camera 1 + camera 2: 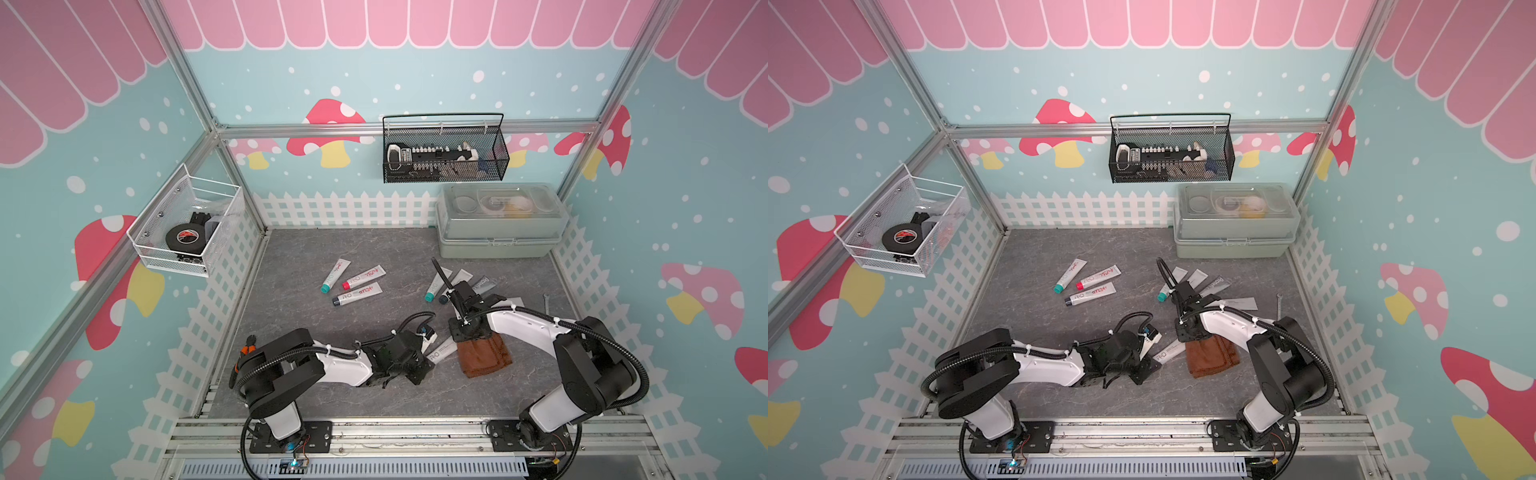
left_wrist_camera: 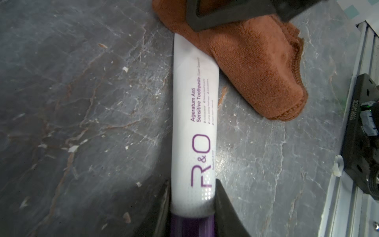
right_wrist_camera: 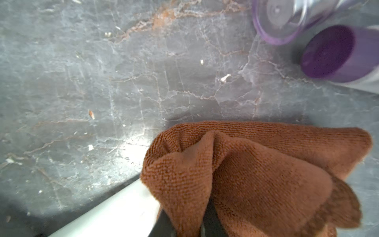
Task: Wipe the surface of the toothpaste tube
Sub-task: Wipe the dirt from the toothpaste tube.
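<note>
Desk (image 1: 332, 395) of grey marble carries everything. On it the brown cloth (image 1: 486, 357), bunched, is pinched tight in my right hand (image 3: 188, 223) and covers the flat tail of the tube (image 2: 192, 123). The tube sits near the desk's front middle, its long axis level, cap toward my left arm, tail toward my right. My left hand (image 2: 192, 207) is clamped on it just beside the purple cap.

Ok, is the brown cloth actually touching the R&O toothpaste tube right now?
Touching. In the left wrist view the brown cloth drapes over the tail end of the R&O toothpaste tube, with no gap between them.
</note>
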